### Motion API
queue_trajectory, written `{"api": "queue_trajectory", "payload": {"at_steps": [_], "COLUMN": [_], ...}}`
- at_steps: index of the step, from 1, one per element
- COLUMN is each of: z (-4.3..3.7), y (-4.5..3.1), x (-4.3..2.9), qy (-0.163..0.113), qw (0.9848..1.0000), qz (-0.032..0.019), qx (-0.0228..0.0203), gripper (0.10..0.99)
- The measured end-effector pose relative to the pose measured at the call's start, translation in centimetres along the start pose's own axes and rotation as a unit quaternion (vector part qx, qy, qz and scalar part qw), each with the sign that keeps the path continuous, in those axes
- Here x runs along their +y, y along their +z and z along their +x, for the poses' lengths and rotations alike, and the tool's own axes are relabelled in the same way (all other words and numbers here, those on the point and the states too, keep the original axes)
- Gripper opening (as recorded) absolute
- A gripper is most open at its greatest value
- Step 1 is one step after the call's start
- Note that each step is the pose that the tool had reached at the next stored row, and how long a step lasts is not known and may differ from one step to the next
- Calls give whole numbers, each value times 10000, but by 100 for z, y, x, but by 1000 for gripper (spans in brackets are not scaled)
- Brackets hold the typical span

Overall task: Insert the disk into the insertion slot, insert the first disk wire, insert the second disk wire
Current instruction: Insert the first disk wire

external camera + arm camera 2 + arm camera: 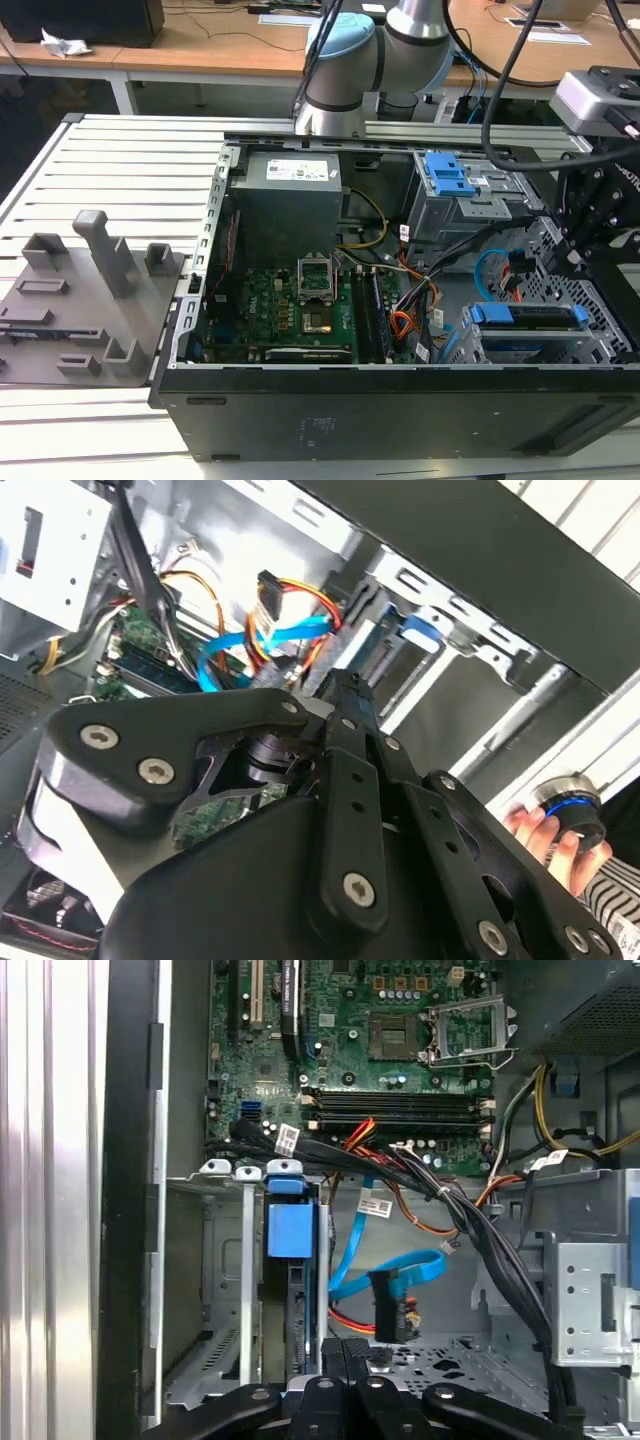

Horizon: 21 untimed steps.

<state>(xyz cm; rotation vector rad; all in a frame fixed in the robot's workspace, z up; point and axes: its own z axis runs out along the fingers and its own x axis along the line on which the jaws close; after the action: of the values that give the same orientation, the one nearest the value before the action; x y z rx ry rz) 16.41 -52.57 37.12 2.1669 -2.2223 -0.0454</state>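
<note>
The disk point(527, 316), in its blue caddy, sits inside the insertion slot point(604, 338), the perforated grey cage at the exterior view's right. The first wrist view shows the disk point(290, 1232) edge-on in the slot point(225, 1290). The first disk wire point(350, 1318) is orange-red and ends in a dark plug that hangs loose just beside the cage, also seen in the second wrist view point(268, 588). A light blue cable point(395, 1270) loops next to it; I cannot tell whether it is the second disk wire. My gripper point(345, 1348) point(575, 255) point(340, 680) hovers close to the plug, shut, holding nothing.
A taller grey box with a blue latch point(448, 176) stands behind the cage. Bundled black cables point(470, 1230) cross between the motherboard point(300, 300) and the cage. A person's hand point(540, 830) holds a knob outside the case. A grey fixture plate point(80, 300) lies at the exterior view's left.
</note>
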Motion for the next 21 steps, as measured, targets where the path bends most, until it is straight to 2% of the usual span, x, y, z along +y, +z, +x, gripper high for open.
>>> {"api": "queue_trajectory", "payload": {"at_steps": [5, 12, 13, 14, 16, 19, 21], "z": [-189, -200, -202, -203, -204, -202, -200], "y": [-1, -1, -1, -1, 2, 34, 82], "x": [5, 5, 5, 5, 11, 69, 124], "qy": [0, 0, 0, 0, -1, 9, 17], "qw": [10000, 10000, 10000, 10000, 10000, 10000, 10000], "qz": [0, 0, 0, 0, 0, 2, 2], "qx": [6, 6, 6, 5, 5, 51, 87], "gripper": [106, 114, 235, 302, 302, 302, 302]}}
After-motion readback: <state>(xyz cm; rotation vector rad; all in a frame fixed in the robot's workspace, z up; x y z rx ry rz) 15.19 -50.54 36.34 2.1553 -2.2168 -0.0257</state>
